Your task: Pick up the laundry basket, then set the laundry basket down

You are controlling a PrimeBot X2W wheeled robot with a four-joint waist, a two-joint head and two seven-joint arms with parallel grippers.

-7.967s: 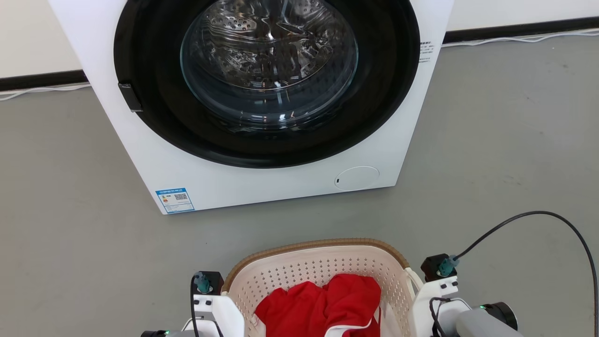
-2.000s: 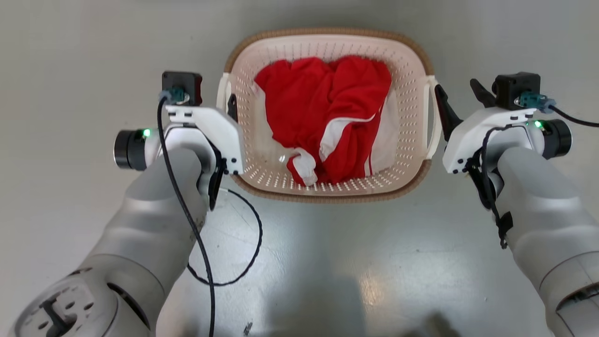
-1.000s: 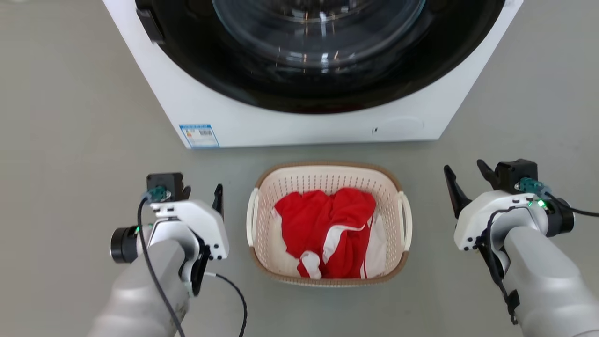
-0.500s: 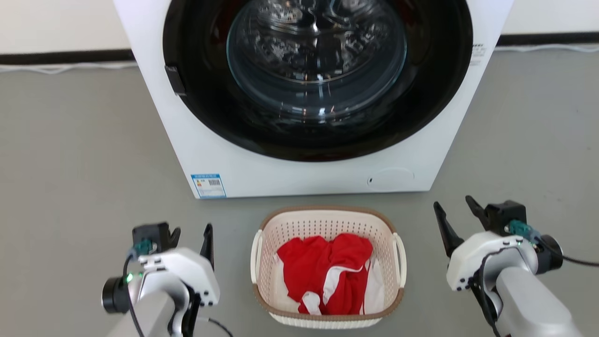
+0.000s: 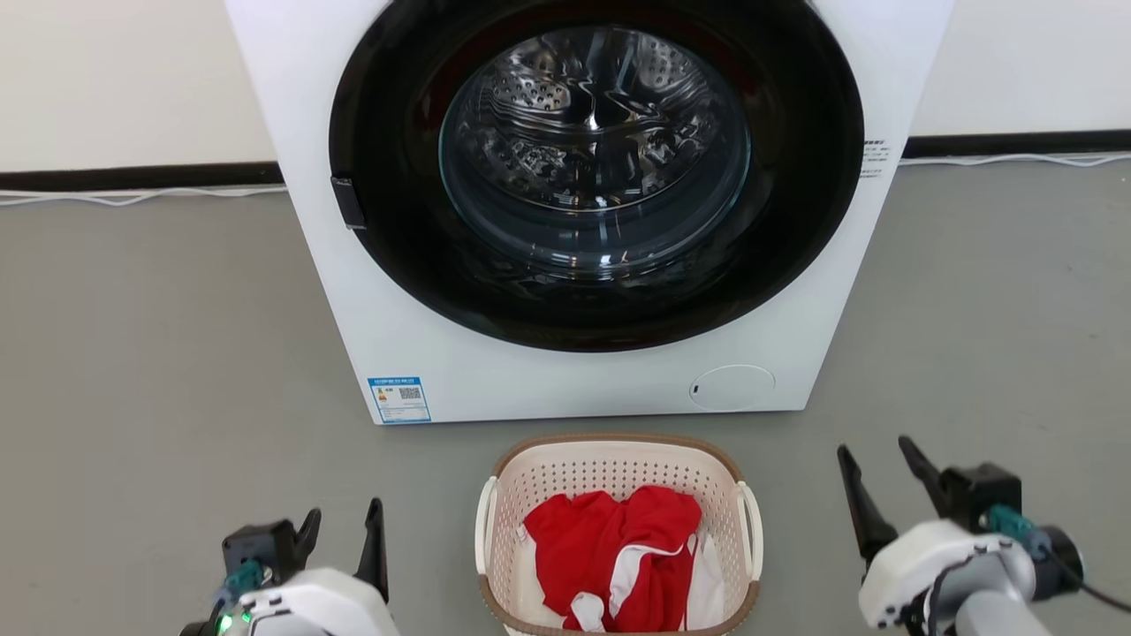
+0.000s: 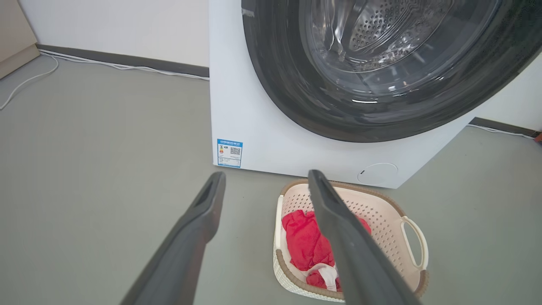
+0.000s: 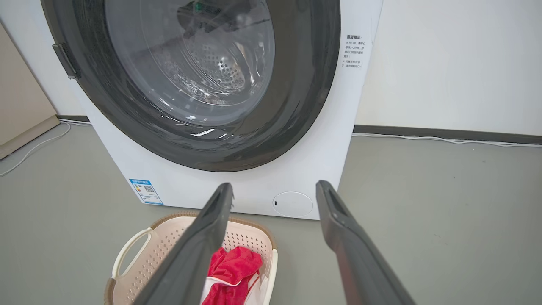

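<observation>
Both grippers are spread wide and empty. The left gripper (image 5: 343, 528) and right gripper (image 5: 876, 473) flank the small cream-white perforated plastic laundry basket with brown woven-look rim (image 5: 615, 440), each well apart from it. The basket sits on the grey floor (image 5: 177, 353) just in front of the white front-loading washing machine (image 5: 530, 380), with a red-and-white crumpled garment (image 5: 610, 548) inside.

Judgement: the basket looks set down, with neither gripper touching it. For any regrip, bring each gripper in level to its own white side handle (image 5: 482, 534), close both together and lift evenly so the load doesn't tip. Keep clear of the washer front.

Hard to tell:
- The basket's near edge is cut off at the bottom of the head view.
- A dark finger covers part of the basket in each wrist view.
- One garment or several is unclear.
- The blue sticker (image 5: 399, 399) text is unreadable.
</observation>
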